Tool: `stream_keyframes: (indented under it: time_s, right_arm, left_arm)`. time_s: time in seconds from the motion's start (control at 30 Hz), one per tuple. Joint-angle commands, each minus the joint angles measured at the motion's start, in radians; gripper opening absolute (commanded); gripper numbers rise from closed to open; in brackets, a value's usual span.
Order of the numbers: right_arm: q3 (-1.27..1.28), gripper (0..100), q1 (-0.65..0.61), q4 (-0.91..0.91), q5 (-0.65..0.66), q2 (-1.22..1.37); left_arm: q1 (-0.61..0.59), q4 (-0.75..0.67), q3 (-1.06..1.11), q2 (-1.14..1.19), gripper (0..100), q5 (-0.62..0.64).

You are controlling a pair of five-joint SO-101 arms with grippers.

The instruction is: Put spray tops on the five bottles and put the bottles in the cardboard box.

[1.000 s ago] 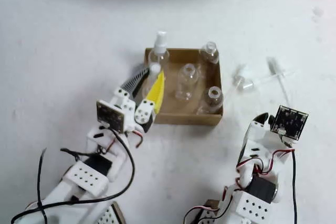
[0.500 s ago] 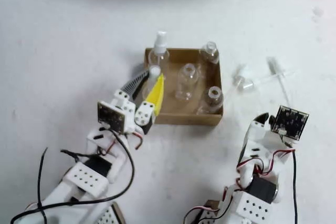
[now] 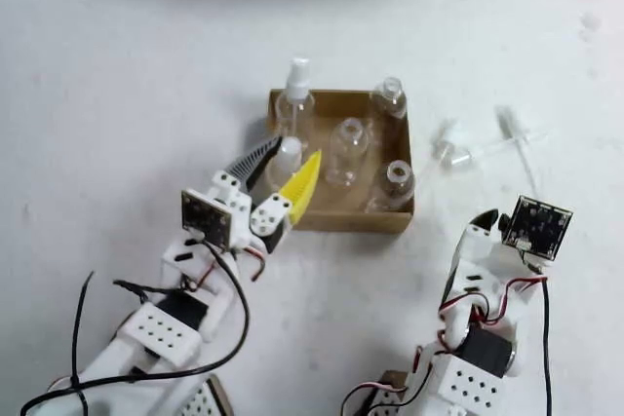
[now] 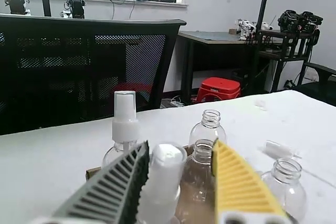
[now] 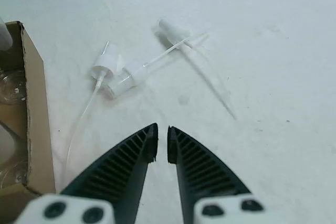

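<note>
In the cardboard box (image 3: pixel 341 219) stand five clear bottles. Two carry white spray tops: one at the far left corner (image 3: pixel 295 94), one nearer (image 3: pixel 284 155) (image 4: pixel 164 179). My left gripper (image 3: pixel 296 148) (image 4: pixel 180 145) is open around the nearer one, its black finger (image 4: pixel 118 182) against the bottle and its yellow finger (image 4: pixel 239 187) apart from it. Three bottles (image 3: pixel 347 148) (image 3: pixel 388 96) (image 3: pixel 395 182) have bare necks. Three loose spray tops (image 3: pixel 450 154) (image 5: pixel 113 66) lie on the table right of the box. My right gripper (image 3: pixel 485 218) (image 5: pixel 161 129) is shut, empty, short of them.
The white table (image 3: pixel 146 75) is bare left of and beyond the box. A long dip tube (image 5: pixel 210 85) trails from the farthest spray top (image 5: pixel 170 29). A black chair and desks stand beyond the table's far edge in the left wrist view.
The left gripper opened: its yellow finger swung right, away from the spray-topped bottle, which now stands free in the box. The right arm has not moved.
</note>
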Motion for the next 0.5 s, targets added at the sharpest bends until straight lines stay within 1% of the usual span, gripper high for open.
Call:
stream_keyframes:
  time_s: [0.0, 0.1, 0.23, 0.3, 0.43, 0.47]
  right_arm:
    - [-0.003, 1.8, 0.01, -0.022, 0.003, -0.005]
    - [-0.003, 1.8, 0.01, -0.022, 0.003, -0.005]
    - [-0.003, 1.8, 0.01, -0.022, 0.003, -0.005]
    - [-0.003, 1.8, 0.01, -0.022, 0.003, -0.005]
    - [-0.003, 1.8, 0.01, -0.022, 0.003, -0.005]
    - [-0.003, 1.8, 0.01, -0.022, 0.003, -0.005]
  left_arm:
    - [-0.012, 0.002, -0.011, -0.008, 18, 0.028]
    - [-0.012, 0.002, -0.012, -0.031, 18, 0.029]
    - [-0.024, 0.02, -0.009, -0.159, 18, 0.029]
    - [-0.041, 0.098, -0.025, -0.243, 18, 0.028]
    - [-0.088, 0.387, -0.091, -0.433, 18, 0.031]
    - [-0.099, 0.451, -0.101, -0.487, 18, 0.048]
